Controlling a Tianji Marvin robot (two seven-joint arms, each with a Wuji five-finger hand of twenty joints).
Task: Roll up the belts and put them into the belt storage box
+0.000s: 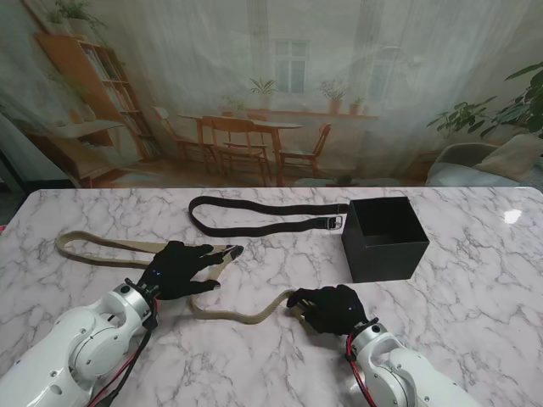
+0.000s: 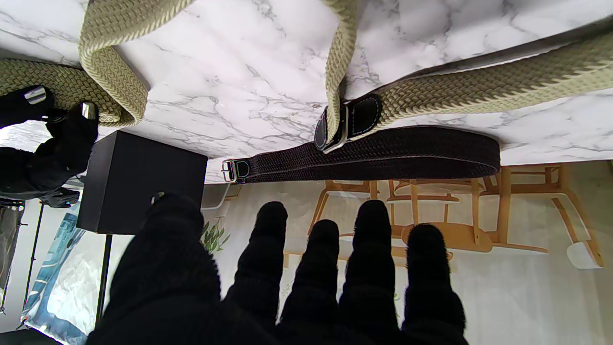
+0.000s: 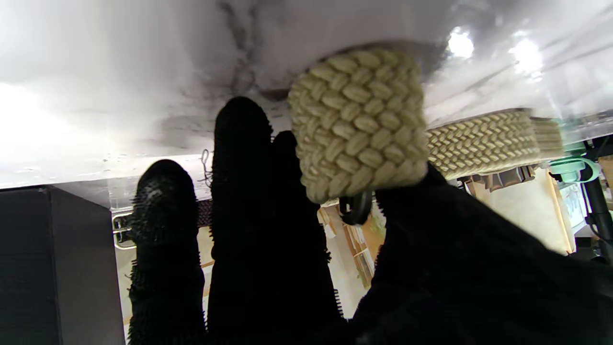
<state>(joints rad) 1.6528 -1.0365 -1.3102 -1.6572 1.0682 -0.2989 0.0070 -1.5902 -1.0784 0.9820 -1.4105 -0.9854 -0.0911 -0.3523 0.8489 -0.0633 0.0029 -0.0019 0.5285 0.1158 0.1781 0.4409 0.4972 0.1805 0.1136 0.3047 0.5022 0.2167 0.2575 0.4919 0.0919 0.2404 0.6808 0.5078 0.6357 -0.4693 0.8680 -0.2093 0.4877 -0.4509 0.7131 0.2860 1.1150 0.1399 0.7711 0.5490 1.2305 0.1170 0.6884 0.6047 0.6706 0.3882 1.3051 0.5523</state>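
Nearest to me, the right hand (image 1: 333, 308) rests on the marble bench (image 1: 475, 339), its black-gloved fingers closed around the free end of the tan belt (image 1: 242, 312). The right wrist view shows that woven end (image 3: 358, 122) pinched against the thumb, but it is blurred there and the fingers hide how the end is curled. Much of the bench in that view is washed out by glare.

The left hand (image 1: 174, 270) hovers a little farther from me, on the left, palm down over the middle of the tan belt. Its fingers (image 2: 368, 258) are spread and straight in the left wrist view and grip nothing; the hand is raised above the bench and does not press the strap.

The tan belt runs from the right hand leftward in a curve, passes under the left hand, and loops out to the far left. Its dark buckle tab (image 2: 347, 122) lies just past the left fingertips.

Farther away, the black belt (image 1: 254, 216) stands on its edge in a long narrow loop, its metal buckle (image 1: 334, 222) just beside the belt storage box (image 1: 386, 239). The box stands open and upright on the right side; its inside is dark and nothing can be made out in it.

Behind the bench hangs a printed backdrop (image 1: 271, 85) of a room.
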